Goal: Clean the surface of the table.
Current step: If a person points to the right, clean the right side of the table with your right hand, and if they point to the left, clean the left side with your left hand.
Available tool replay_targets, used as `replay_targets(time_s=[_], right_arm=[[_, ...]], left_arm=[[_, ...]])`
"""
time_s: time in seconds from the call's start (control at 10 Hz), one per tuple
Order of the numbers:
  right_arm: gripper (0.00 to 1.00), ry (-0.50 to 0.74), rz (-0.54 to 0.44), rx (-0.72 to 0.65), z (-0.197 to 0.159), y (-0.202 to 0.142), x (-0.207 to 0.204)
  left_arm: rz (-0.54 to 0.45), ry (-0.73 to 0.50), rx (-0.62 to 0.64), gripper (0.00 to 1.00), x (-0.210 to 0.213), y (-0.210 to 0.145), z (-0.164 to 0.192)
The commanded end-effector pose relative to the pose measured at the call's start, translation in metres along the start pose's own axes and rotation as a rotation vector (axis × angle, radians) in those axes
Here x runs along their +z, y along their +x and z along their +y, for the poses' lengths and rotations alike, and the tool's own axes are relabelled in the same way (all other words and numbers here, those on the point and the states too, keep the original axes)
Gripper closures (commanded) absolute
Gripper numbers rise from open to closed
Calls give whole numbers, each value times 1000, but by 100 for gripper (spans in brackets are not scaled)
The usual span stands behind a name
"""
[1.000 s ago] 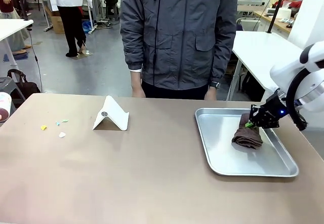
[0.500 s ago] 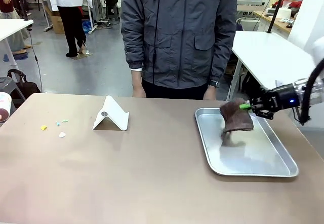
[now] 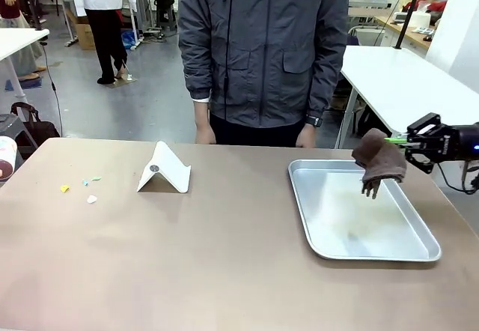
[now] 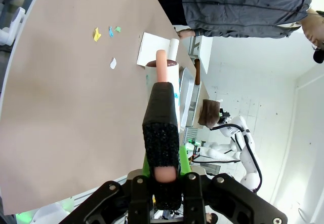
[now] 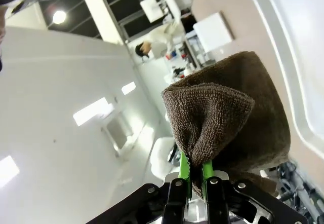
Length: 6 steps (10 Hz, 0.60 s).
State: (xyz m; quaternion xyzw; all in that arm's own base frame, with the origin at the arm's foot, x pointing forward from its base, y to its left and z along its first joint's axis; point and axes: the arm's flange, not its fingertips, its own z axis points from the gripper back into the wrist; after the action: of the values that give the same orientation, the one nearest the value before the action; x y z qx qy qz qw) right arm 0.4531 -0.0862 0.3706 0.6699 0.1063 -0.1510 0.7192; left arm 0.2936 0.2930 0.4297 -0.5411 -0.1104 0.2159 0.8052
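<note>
The table has a broad tan top, with small coloured scraps lying near its left end; the same scraps appear in the left wrist view. My right gripper is shut on a brown cloth, which hangs in the air over the far right part of a silver tray. In the right wrist view the cloth bunches above the pinched green fingertips. My left gripper is shut on a black foam-covered handle with a pinkish rod through it.
A white folded stand sits left of centre toward the far side. A white roll is on the end of the handle in my left gripper. A person in a grey jacket stands at the far edge, hands down. White tables stand behind.
The right gripper lifted the brown cloth out of the tray, then carried it up and to the right. The tray's floor is now bare. The person shifted slightly.
</note>
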Motion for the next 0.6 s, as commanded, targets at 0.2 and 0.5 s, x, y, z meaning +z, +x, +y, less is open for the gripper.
replay_targets(time_s=[0.2,0.5], right_arm=[[89,22,12,14,2,-8,15],[89,22,12,14,2,-8,15]], left_arm=[[3,-14,-1,100,3,-3,-3],[3,-14,-1,100,3,-3,-3]])
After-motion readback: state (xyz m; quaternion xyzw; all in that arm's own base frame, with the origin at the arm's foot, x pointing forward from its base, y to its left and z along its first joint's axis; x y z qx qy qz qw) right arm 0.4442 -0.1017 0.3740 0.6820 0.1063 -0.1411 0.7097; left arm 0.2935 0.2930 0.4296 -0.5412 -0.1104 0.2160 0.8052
